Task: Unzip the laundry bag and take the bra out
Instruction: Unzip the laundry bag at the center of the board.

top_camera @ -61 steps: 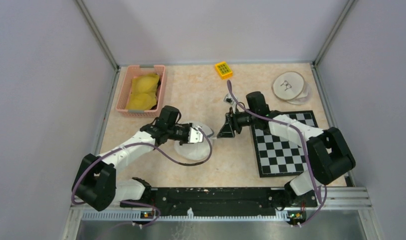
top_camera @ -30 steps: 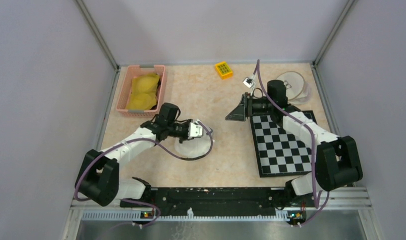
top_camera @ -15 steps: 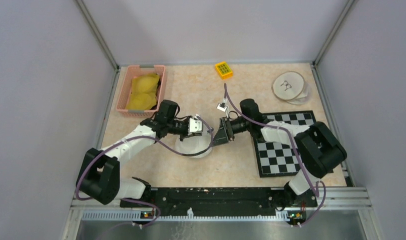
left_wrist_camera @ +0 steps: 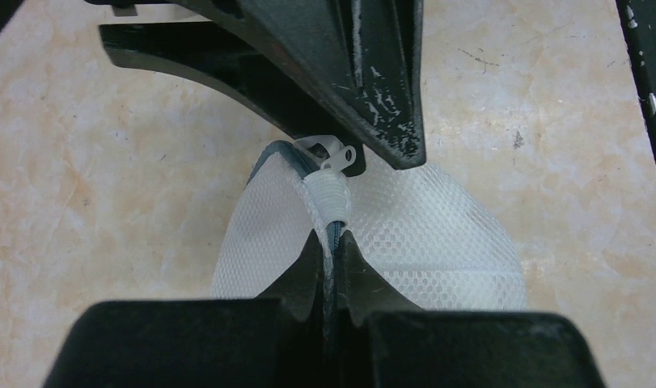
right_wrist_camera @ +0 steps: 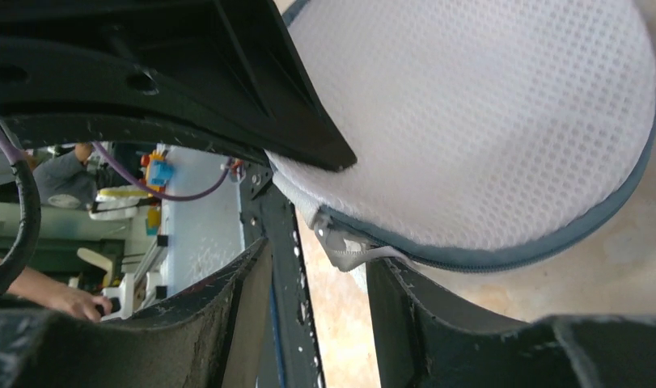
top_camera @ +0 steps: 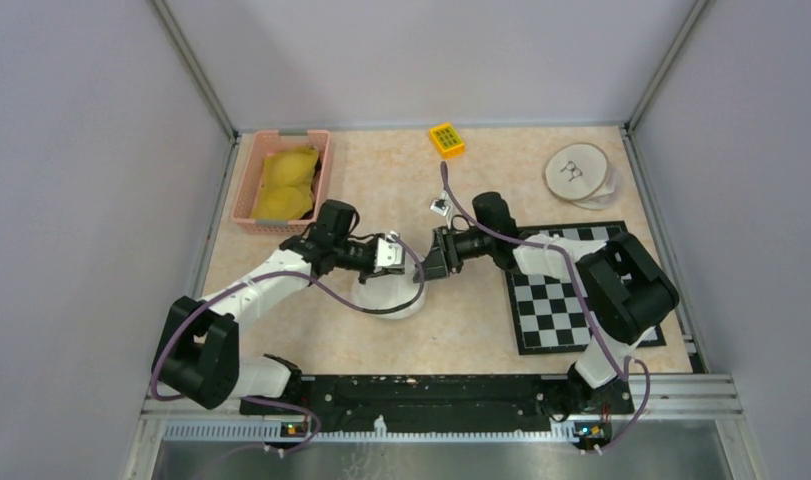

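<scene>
Left end effector [left_wrist_camera: 331,245] clamps laundry bag [left_wrist_camera: 438,234]; right end effector [right_wrist_camera: 318,257] spread around zipper pull [right_wrist_camera: 343,249].

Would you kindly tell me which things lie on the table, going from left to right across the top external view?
Pink basket → white mesh laundry bag → yellow keypad toy → checkerboard mat.

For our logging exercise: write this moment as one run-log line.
stage: before unzipping | left gripper: shut on laundry bag seam | right gripper: open, fingers either side of zipper pull | bag: zipped shut
</scene>
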You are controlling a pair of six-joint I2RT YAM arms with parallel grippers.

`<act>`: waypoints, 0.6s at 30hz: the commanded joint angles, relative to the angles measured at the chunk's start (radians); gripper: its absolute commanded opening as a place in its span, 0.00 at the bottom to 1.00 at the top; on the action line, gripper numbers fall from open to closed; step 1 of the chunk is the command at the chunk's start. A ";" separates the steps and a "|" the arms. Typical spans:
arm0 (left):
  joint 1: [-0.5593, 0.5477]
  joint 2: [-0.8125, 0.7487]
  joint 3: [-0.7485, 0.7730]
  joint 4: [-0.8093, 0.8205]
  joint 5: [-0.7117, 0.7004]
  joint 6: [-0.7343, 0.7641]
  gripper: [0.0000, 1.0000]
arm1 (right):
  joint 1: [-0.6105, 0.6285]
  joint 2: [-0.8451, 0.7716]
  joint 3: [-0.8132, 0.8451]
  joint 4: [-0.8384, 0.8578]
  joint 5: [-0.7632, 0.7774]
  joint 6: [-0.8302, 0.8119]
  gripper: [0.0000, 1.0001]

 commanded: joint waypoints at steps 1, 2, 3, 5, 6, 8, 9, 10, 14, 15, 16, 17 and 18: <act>0.003 -0.004 0.036 -0.031 0.052 0.047 0.00 | 0.006 -0.002 0.062 -0.001 0.014 -0.047 0.46; 0.003 -0.005 0.034 -0.033 0.058 0.055 0.00 | 0.006 0.003 0.068 -0.008 0.013 -0.050 0.46; 0.003 -0.006 0.033 -0.032 0.064 0.062 0.00 | 0.006 0.008 0.073 -0.009 0.011 -0.050 0.46; 0.002 -0.007 0.032 -0.028 0.071 0.064 0.00 | 0.006 0.015 0.081 -0.010 0.010 -0.049 0.45; 0.002 -0.006 0.033 -0.026 0.072 0.064 0.00 | 0.006 0.018 0.082 -0.010 0.008 -0.048 0.45; 0.001 -0.005 0.035 -0.026 0.071 0.064 0.00 | 0.006 0.021 0.084 -0.009 0.006 -0.042 0.42; 0.001 -0.005 0.036 -0.025 0.069 0.064 0.00 | 0.006 0.020 0.083 -0.006 0.006 -0.041 0.41; 0.002 -0.003 0.037 -0.023 0.069 0.065 0.00 | 0.008 0.020 0.084 -0.004 0.007 -0.038 0.39; 0.002 0.001 0.038 -0.006 0.079 0.048 0.00 | 0.015 0.021 0.097 -0.021 0.029 -0.048 0.35; 0.001 0.001 0.038 -0.003 0.080 0.044 0.00 | 0.016 0.021 0.100 -0.023 0.036 -0.048 0.34; 0.002 0.002 0.036 -0.001 0.082 0.044 0.00 | 0.017 0.023 0.102 -0.024 0.047 -0.043 0.33; 0.003 0.002 0.036 0.000 0.084 0.043 0.00 | 0.017 0.024 0.104 -0.020 0.056 -0.038 0.33; 0.002 0.000 0.036 -0.001 0.084 0.044 0.00 | 0.017 0.027 0.109 -0.020 0.061 -0.034 0.33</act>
